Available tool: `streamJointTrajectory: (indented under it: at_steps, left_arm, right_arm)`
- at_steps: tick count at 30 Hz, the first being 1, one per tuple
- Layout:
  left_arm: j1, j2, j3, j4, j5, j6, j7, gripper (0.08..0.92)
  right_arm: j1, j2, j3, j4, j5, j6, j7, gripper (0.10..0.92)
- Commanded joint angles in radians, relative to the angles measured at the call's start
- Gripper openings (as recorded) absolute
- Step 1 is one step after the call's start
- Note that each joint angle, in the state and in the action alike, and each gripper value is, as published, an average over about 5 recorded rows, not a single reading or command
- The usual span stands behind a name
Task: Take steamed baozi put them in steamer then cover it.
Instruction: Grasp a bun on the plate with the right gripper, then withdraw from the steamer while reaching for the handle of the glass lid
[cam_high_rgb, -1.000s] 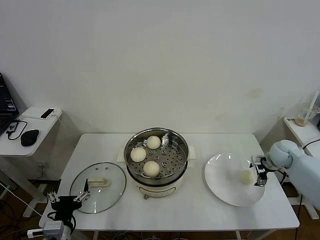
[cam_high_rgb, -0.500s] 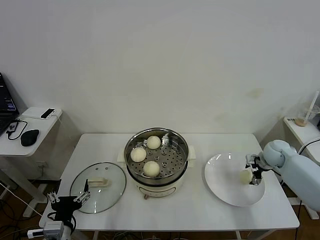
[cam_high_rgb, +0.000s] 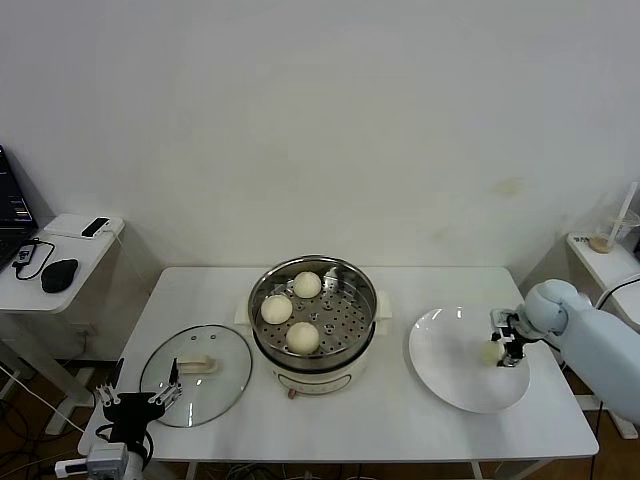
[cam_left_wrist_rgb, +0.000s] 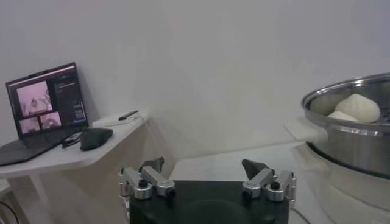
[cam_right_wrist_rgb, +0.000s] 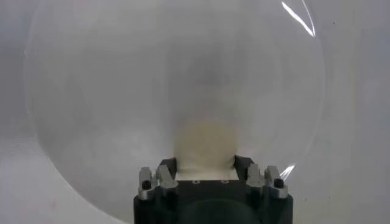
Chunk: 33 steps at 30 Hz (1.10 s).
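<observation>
Three steamed baozi (cam_high_rgb: 302, 337) lie on the perforated tray of the steamer (cam_high_rgb: 370, 325) at the table's middle. A fourth baozi (cam_high_rgb: 491, 352) sits on the white plate (cam_high_rgb: 450, 355) at the right. My right gripper (cam_high_rgb: 506, 350) is at that bun. In the right wrist view the baozi (cam_right_wrist_rgb: 204, 143) fills the gap between the fingers of the right gripper (cam_right_wrist_rgb: 205, 163), which touch it on both sides. My left gripper (cam_high_rgb: 135, 398) is open and empty, parked at the table's front left edge. The left wrist view shows the left gripper (cam_left_wrist_rgb: 204, 165) and the steamer (cam_left_wrist_rgb: 347, 137).
The round glass lid (cam_high_rgb: 215, 395) with a cream handle lies flat left of the steamer, just beyond my left gripper. A side table at the far left holds a laptop and a mouse (cam_high_rgb: 60, 272). A small stand with a cup (cam_high_rgb: 603, 240) is at the far right.
My right gripper has shifted slightly left and back over the plate, coming in around the baozi. The left arm has not moved.
</observation>
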<state>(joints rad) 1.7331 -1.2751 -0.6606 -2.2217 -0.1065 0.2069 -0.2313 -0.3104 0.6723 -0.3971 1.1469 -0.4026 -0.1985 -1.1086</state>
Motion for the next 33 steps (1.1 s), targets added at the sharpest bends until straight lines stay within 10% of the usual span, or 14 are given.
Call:
streamJointTrajectory:
  at_steps: [1,16,33]
  left_arm:
    - [0.003,0.000,0.002,-0.007,0.001,0.001,0.000,0.823]
    - [-0.006,0.004,0.011,-0.019,0.007,0.004,0.001,0.823]
    - [-0.007,0.005,-0.008,-0.017,0.007,0.003,0.004,0.823]
  right_arm:
    - [0.016,-0.015,-0.003,0.012,0.008,0.002,-0.016,0.575]
    - [0.532,-0.168,-0.344,0.352,0.320,-0.110,-0.012,0.585]
    - [0.892,0.224,-0.698,0.401,0.754,-0.348,0.176,0.602]
